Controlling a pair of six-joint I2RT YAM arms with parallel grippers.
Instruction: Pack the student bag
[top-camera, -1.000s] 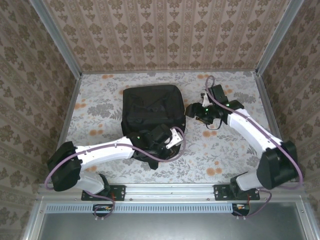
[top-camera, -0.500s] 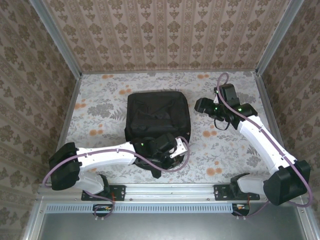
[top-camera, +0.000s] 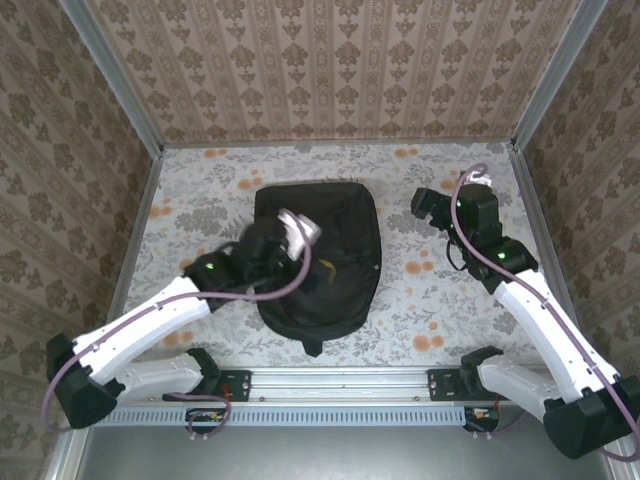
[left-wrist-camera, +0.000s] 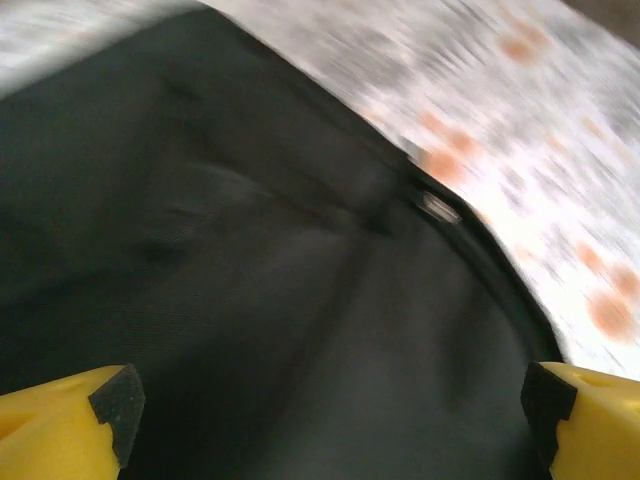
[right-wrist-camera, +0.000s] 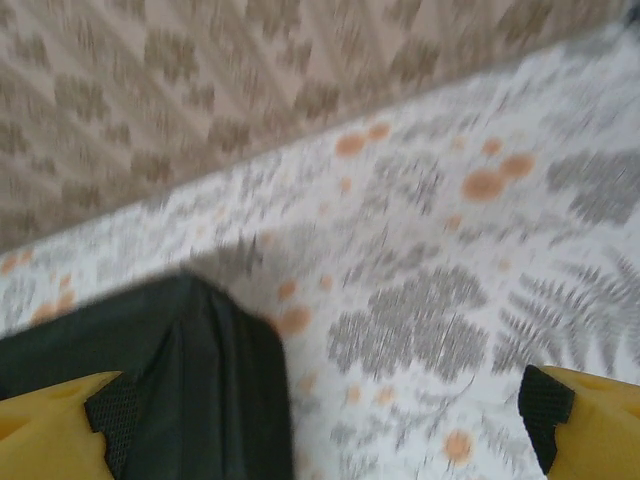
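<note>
Left side: my left arm (top-camera: 150, 320) reaches from its base at the near edge up and across to the student bag (top-camera: 335, 270). My left gripper (left-wrist-camera: 330, 400) hangs over the bag's left part, toward its far end. The jaws are spread wide with nothing between them. In the left wrist view the yellow fingers (left-wrist-camera: 60, 425) sit at the two bottom corners with black fabric (left-wrist-camera: 250, 250) under and between them. That view is blurred, so I can't tell if the tips touch the fabric. A small metal bit (left-wrist-camera: 437, 207), maybe a zipper pull, sits on the bag's seam by the edge.

Middle: the bag lies flat on the floral table cloth (top-camera: 200, 190), about centre of the table. Its squarer end faces the far wall and its rounded end faces the near rail (top-camera: 340, 380). A small loop (top-camera: 315, 348) sticks out at the rounded end. The bag looks closed as far as I can see.

Right side: my right gripper (top-camera: 425, 200) is right of the bag, apart from it, over bare cloth near the far right corner. In the right wrist view the gripper (right-wrist-camera: 325, 410) is also spread wide and holds nothing. A corner of the bag (right-wrist-camera: 190, 400) shows just beside my left finger pad (right-wrist-camera: 110, 410), with cloth (right-wrist-camera: 420, 320) across the rest. The patterned wall (right-wrist-camera: 200, 90) is beyond.
</note>
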